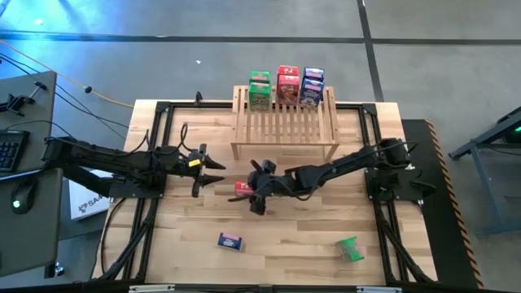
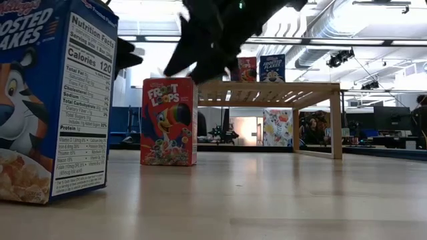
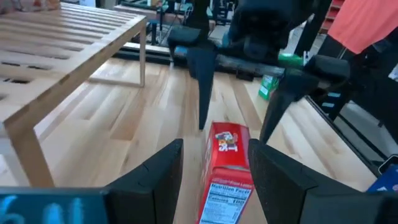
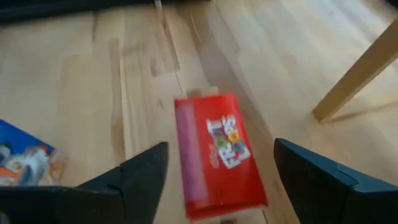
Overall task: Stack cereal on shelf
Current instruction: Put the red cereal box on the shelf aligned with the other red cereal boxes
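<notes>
**Around the workbench**

The light-wood table (image 1: 317,244) sits on a grey concrete floor (image 1: 163,49); black frame rails (image 1: 159,146) run along its left and right edges. A yellow cable (image 1: 85,88) trails across the floor towards the table's back left corner; to the left, a dark desk (image 1: 24,163) carries a keyboard (image 1: 8,150) and a mouse (image 1: 23,194); a white carton (image 1: 85,203) stands between desk and table. Across the room beyond the table, bright ceiling strip lights (image 2: 347,41) run overhead beside a silver duct (image 2: 330,27); a black spotlight (image 2: 339,59) hangs near it. A salmon-coloured cloth (image 3: 367,25) shows at the far right side.
</notes>
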Action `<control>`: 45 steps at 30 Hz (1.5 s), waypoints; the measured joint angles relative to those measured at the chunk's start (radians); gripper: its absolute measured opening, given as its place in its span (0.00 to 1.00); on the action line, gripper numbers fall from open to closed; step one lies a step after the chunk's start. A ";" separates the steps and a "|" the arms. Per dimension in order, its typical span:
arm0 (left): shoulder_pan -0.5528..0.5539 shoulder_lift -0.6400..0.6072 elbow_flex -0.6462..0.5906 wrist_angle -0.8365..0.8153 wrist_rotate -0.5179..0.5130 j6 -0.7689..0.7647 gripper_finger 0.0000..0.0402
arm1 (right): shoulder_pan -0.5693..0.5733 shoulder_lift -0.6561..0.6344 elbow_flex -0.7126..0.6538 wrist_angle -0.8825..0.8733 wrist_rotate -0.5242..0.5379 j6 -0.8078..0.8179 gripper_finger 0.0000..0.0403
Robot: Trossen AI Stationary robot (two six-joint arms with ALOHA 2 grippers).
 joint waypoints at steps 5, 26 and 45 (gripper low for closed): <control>0.002 -0.006 -0.031 0.033 -0.003 -0.009 0.42 | -0.018 0.025 0.001 -0.023 -0.069 0.000 0.70; 0.034 -0.006 -0.047 0.118 -0.074 -0.076 0.42 | -0.005 0.036 -0.002 -0.020 -0.141 -0.068 0.30; 0.114 -0.006 -0.047 0.119 0.039 -0.075 0.42 | -0.204 -0.459 -0.001 -0.458 -0.086 -0.367 0.30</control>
